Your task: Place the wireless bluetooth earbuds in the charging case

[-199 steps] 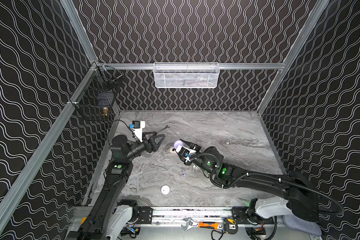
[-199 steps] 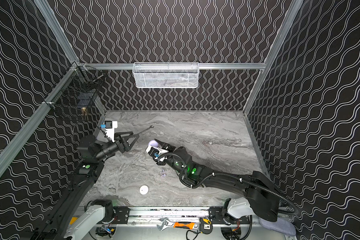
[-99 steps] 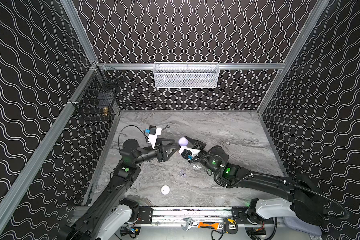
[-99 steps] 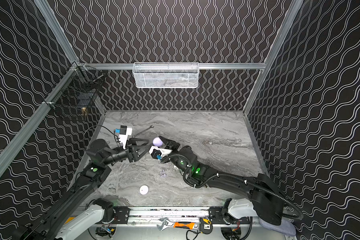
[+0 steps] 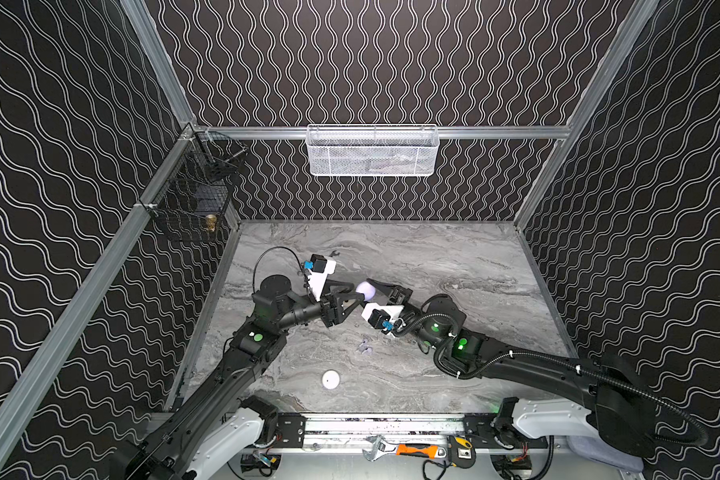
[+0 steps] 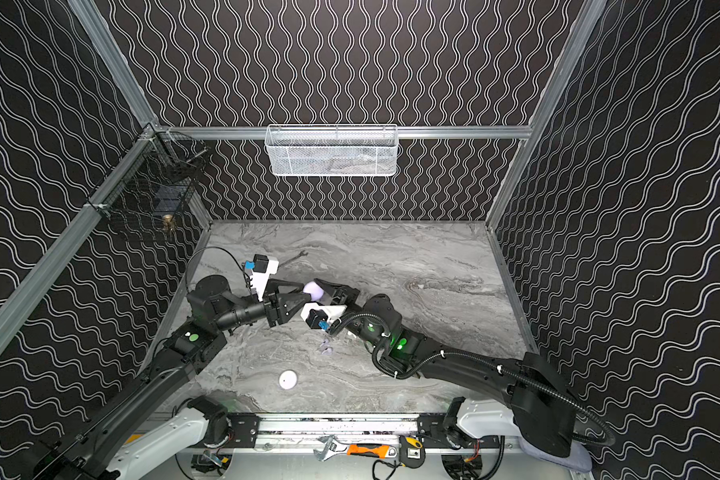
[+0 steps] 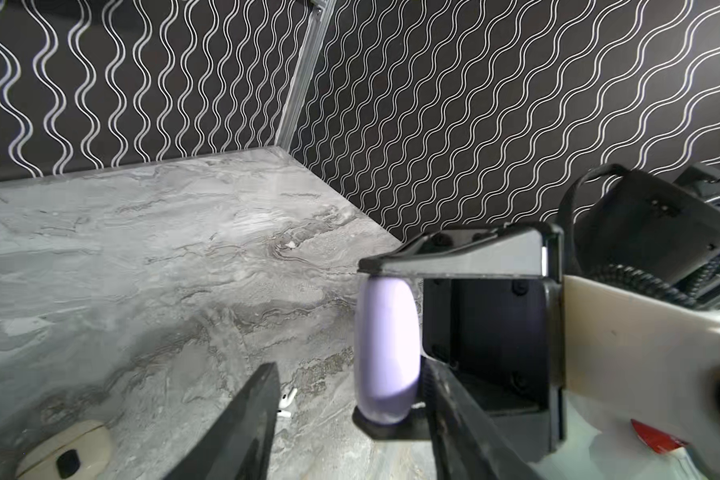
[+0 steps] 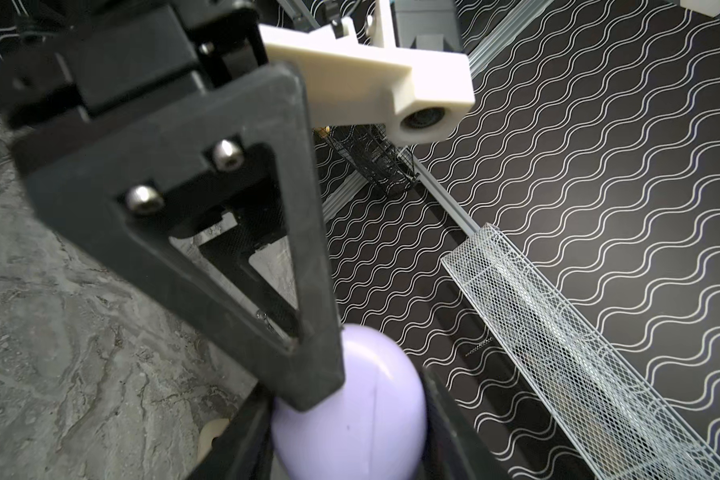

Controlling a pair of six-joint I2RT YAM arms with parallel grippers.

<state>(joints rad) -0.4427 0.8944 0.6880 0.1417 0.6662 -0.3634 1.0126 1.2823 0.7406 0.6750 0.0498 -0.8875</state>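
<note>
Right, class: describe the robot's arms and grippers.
The left arm and right arm are black with white bases and green joint lights. The left gripper and right gripper have black triangular fingers and white camera mounts with blue connectors. A ribbed black cable runs along the right arm.

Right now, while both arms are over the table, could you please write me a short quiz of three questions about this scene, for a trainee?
1. True or false: the lilac case lies on the table.
2. Where is the white case? A: in a gripper. B: on the table, near the front edge. C: on top of the lilac case.
3. Short answer: which gripper clamps the lilac case?

Key: 1 false, it is held in the air. 2 B. 3 the right gripper.
</note>
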